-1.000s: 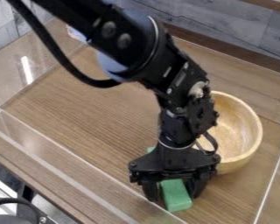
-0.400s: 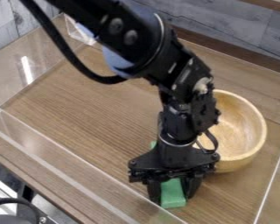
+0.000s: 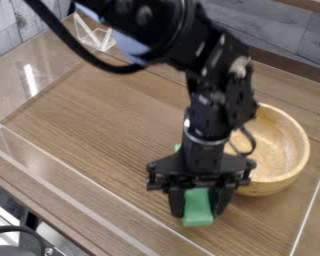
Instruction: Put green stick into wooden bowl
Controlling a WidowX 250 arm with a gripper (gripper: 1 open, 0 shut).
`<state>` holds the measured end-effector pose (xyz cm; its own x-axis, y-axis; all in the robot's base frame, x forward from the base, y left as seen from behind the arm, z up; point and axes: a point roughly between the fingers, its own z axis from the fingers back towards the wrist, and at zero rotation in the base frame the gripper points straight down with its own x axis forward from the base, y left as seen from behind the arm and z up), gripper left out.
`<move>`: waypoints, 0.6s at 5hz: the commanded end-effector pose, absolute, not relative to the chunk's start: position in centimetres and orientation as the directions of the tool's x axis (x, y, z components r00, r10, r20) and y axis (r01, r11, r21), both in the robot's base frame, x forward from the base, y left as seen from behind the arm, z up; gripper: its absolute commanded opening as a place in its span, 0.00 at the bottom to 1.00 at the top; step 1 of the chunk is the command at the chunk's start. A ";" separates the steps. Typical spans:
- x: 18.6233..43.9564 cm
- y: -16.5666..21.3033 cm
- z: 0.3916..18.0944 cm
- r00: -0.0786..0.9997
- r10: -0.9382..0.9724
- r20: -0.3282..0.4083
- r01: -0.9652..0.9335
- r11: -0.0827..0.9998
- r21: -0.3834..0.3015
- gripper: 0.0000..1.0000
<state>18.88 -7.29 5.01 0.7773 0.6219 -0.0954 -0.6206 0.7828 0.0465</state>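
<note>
The gripper (image 3: 196, 197) had just been closed on the stick (image 3: 198, 209), which was lifted slightly off the table (image 3: 96, 130), just beside the bowl (image 3: 286, 150); carrying it over remained.

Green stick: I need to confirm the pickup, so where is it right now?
In the camera view the green stick sits low and right of centre, clamped in the pincer, just left of the wooden bowl.

Bulky glossy black arm (image 3: 190, 50), looping black cables, black tool (image 3: 196, 192)
</note>
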 end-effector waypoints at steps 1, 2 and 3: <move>21.1 -7.7 8.5 0.789 0.612 -0.063 -0.614 0.788 -0.033 0.00; 23.8 -7.8 10.6 0.790 0.610 -0.063 -0.613 0.787 -0.071 0.00; 25.6 -8.2 11.1 0.795 0.604 -0.055 -0.606 0.789 -0.104 0.00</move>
<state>24.62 -8.10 9.77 0.7949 0.6001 -0.0898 -0.6057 0.7933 -0.0610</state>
